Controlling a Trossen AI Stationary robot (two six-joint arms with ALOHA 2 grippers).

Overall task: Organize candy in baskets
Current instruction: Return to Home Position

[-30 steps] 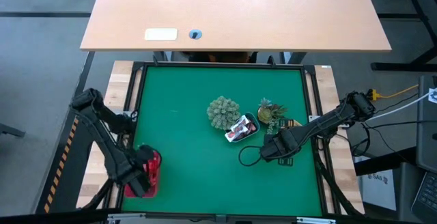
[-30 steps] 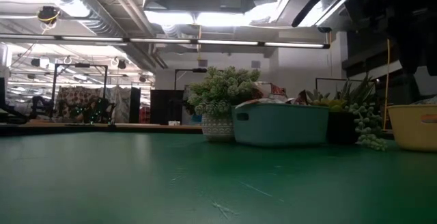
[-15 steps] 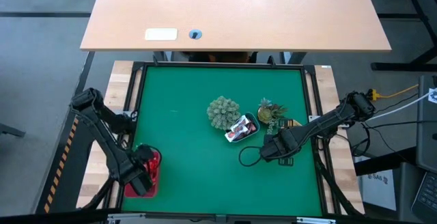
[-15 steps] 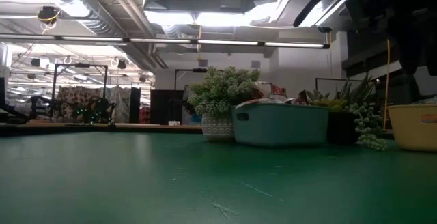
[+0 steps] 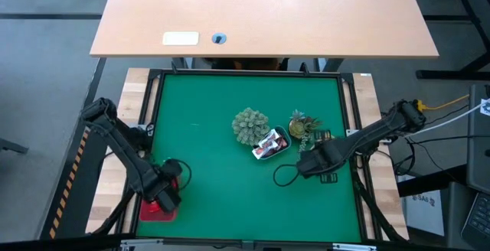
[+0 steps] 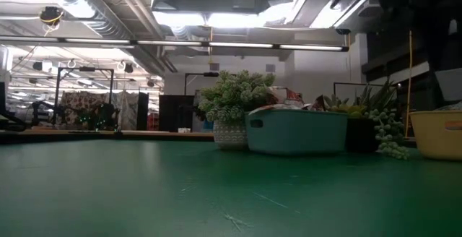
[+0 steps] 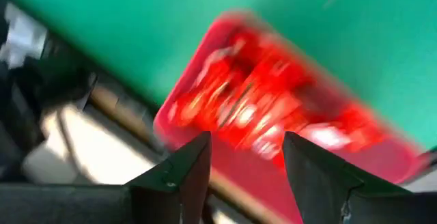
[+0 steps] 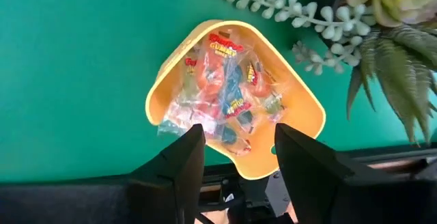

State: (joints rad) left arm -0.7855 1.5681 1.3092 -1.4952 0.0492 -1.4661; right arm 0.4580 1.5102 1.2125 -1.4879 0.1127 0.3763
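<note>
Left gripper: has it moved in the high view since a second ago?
Yes. The left gripper has shifted slightly over the red basket, its fingers open.

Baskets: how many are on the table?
3. A red basket at the table's left edge beneath the left gripper, a pale blue basket mid-table beside the plants, a yellow basket beneath the right gripper.

Print on the candy (image 8: pixel 229 94) wrappers partly readable

Bright, even overhead light; heavy motion blur across the left wrist view's red basket (image 7: pixel 273 118)
</note>
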